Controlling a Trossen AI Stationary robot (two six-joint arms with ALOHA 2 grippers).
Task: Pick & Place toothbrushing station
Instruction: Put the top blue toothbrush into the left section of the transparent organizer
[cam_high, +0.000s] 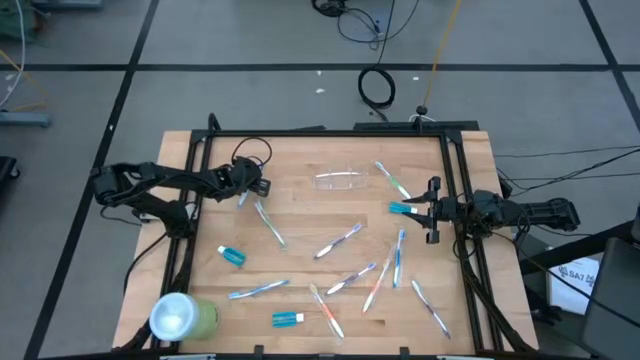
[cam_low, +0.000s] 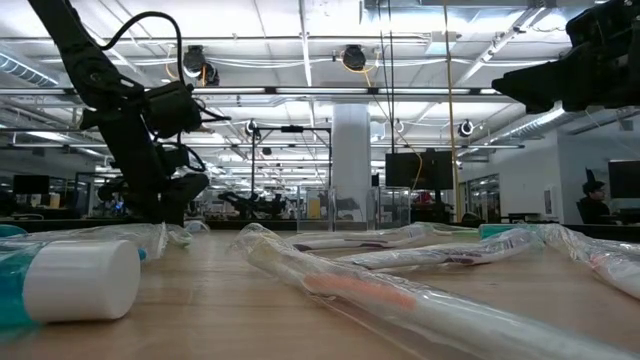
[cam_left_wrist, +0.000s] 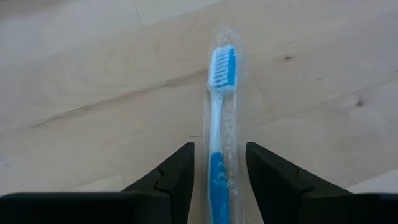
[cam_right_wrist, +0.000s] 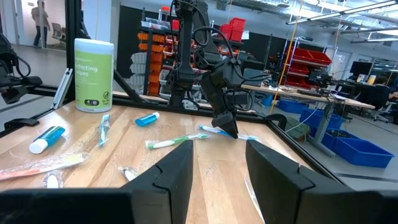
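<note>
left gripper (cam_left_wrist: 219, 177) reaches low over the table, fingers apart astride a wrapped blue toothbrush (cam_left_wrist: 221, 124). right gripper (cam_right_wrist: 217, 165) hovers at the right edge, fingers apart, empty. clear cup (cam_high: 342, 180) lies at the table's far middle.

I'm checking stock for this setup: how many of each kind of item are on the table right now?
Wrapped toothbrushes: 10
Small toothpaste tubes: 3
Clear plastic cup: 1
Green wipes canister: 1
Total: 15
</note>
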